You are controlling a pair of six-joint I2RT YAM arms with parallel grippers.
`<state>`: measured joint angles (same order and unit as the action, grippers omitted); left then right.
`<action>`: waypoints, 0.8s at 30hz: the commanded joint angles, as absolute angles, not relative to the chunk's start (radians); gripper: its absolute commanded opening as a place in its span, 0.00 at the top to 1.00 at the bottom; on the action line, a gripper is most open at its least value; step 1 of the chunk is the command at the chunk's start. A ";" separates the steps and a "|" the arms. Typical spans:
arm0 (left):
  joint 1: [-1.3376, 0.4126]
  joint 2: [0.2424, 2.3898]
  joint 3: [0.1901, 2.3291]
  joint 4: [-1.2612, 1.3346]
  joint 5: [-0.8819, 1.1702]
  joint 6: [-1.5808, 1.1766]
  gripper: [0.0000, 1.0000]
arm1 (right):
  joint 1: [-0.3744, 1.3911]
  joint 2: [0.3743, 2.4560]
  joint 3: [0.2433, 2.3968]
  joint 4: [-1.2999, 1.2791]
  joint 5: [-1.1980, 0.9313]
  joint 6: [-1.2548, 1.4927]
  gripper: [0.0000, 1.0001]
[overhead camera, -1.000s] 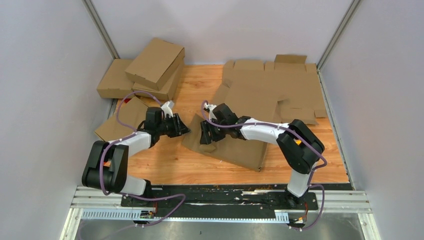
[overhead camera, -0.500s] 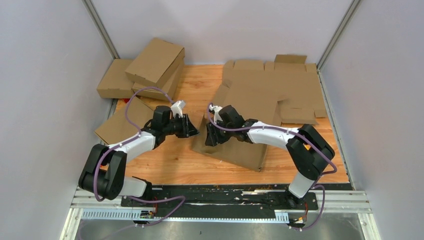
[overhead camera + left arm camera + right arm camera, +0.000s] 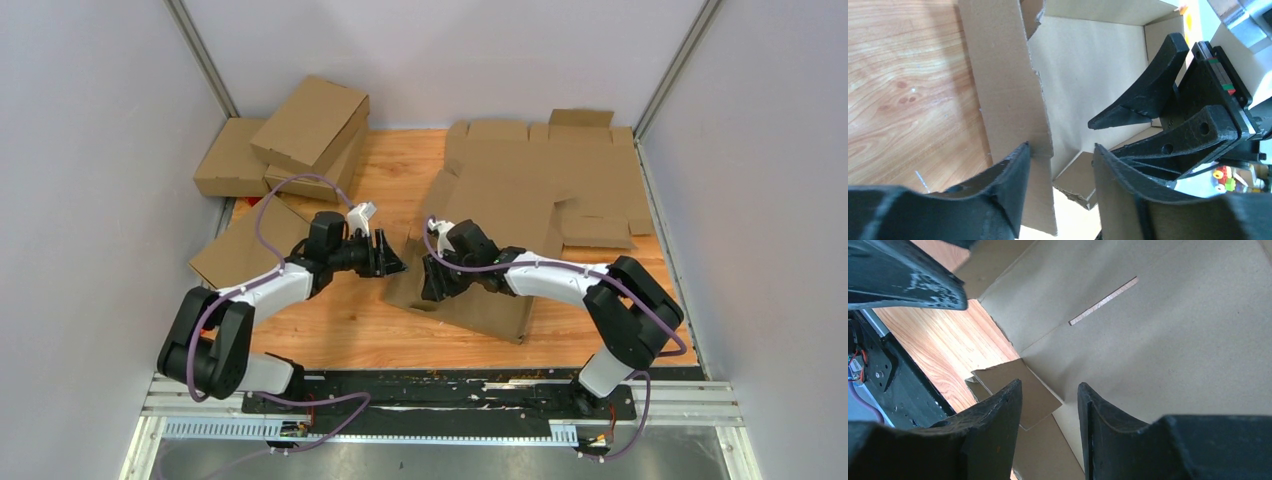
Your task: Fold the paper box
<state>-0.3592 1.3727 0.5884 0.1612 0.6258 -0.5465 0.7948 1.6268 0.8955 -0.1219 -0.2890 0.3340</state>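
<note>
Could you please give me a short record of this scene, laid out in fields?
Workpiece: brown die-cut corrugated cardboard paper box, mid-table, mostly flat, flap facing left arm lifted
Left gripper: open, fingers either side of that flap's edge, not clamped
Right gripper: open, above the box panel
Back left: folded brown cardboard boxes, piled
Back right: flat brown cardboard sheets
Surface: wooden table
</note>
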 commanded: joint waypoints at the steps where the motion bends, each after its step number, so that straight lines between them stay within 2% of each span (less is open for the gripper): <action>1: -0.361 1.298 0.604 0.165 0.555 -0.531 0.38 | 0.790 1.589 0.882 -0.086 -0.279 0.319 0.55; 3: -0.360 1.259 0.597 0.165 0.510 -0.545 0.31 | 0.790 1.586 0.879 -0.084 -0.280 0.320 0.55; 6: -0.350 1.215 0.604 0.134 0.467 -0.533 0.26 | 0.789 1.583 0.877 -0.083 -0.281 0.321 0.55; 12: -0.241 1.220 0.606 0.049 0.386 -0.543 0.27 | 0.790 1.576 0.875 -0.076 -0.288 0.322 0.56; 15: -0.236 1.272 0.648 -0.045 0.303 -0.512 0.35 | 0.790 1.574 0.874 -0.074 -0.288 0.323 0.56; 19: -0.236 1.363 0.686 -0.091 0.219 -0.491 0.51 | 0.790 1.572 0.873 -0.071 -0.291 0.322 0.56; 21: -0.237 1.419 0.706 -0.094 0.236 -0.474 0.66 | 0.790 1.568 0.871 -0.072 -0.289 0.323 0.56; 24: -0.264 1.532 0.772 -0.154 0.295 -0.436 0.80 | 0.790 1.566 0.872 -0.075 -0.285 0.322 0.56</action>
<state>-0.2382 1.4315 0.6861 -0.0822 0.2783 -0.4995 0.7948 1.6131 0.8803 -0.1123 -0.2886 0.3344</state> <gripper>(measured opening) 0.255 0.439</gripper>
